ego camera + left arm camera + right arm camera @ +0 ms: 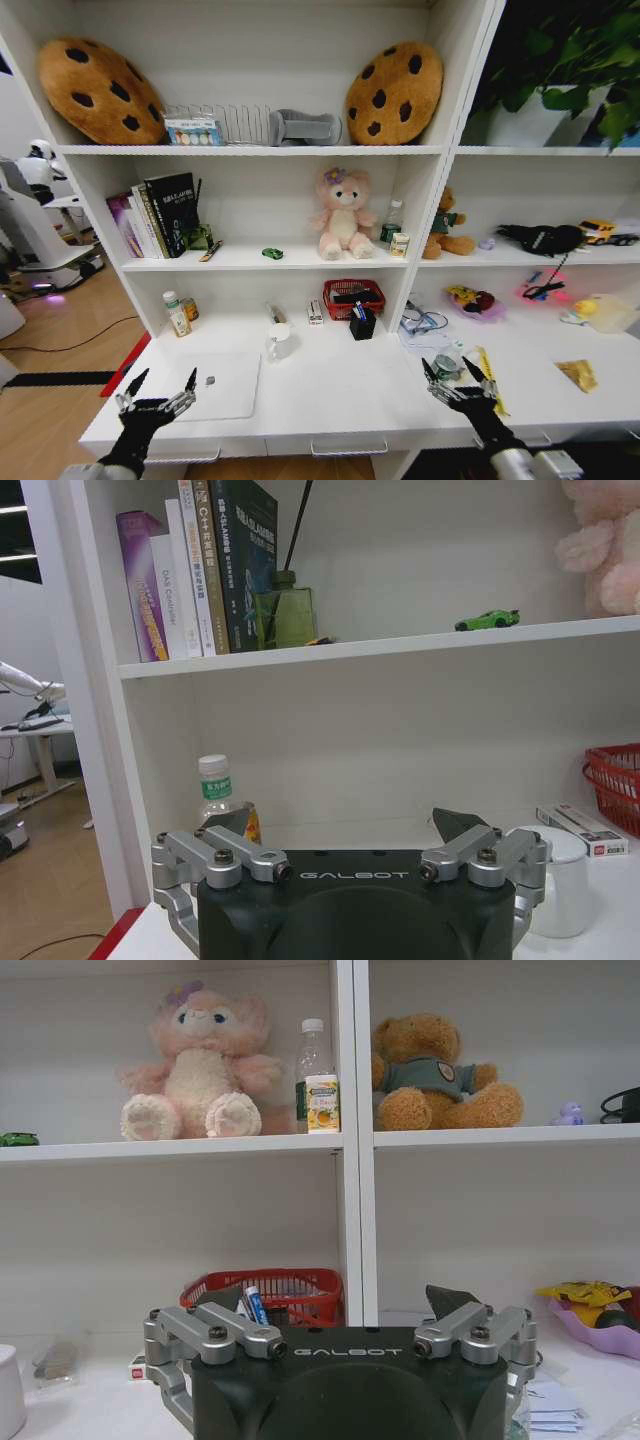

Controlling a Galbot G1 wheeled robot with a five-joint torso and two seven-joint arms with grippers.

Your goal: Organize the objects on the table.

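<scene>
A slim silver-white laptop [222, 385] lies closed on the left of the white table [340, 395]. My left gripper [160, 388] hovers open just at the laptop's front left corner, its jaws wide apart [340, 825]. The tiny green toy car [272, 253] sits on the shelf above the table, also seen from both wrists [487, 619] [17, 1139]. A black holder [362, 322] with a blue pen stands near the red basket. My right gripper [456, 376] is open over the table's front right, holding nothing [335, 1300].
A red basket [353, 297], a white mug [280, 342] and a bottle [176, 313] stand at the table's back. Books [160, 215], a pink plush bear [340, 212] and cookie cushions [395, 92] fill the shelves. Papers and wrappers [578, 374] lie to the right.
</scene>
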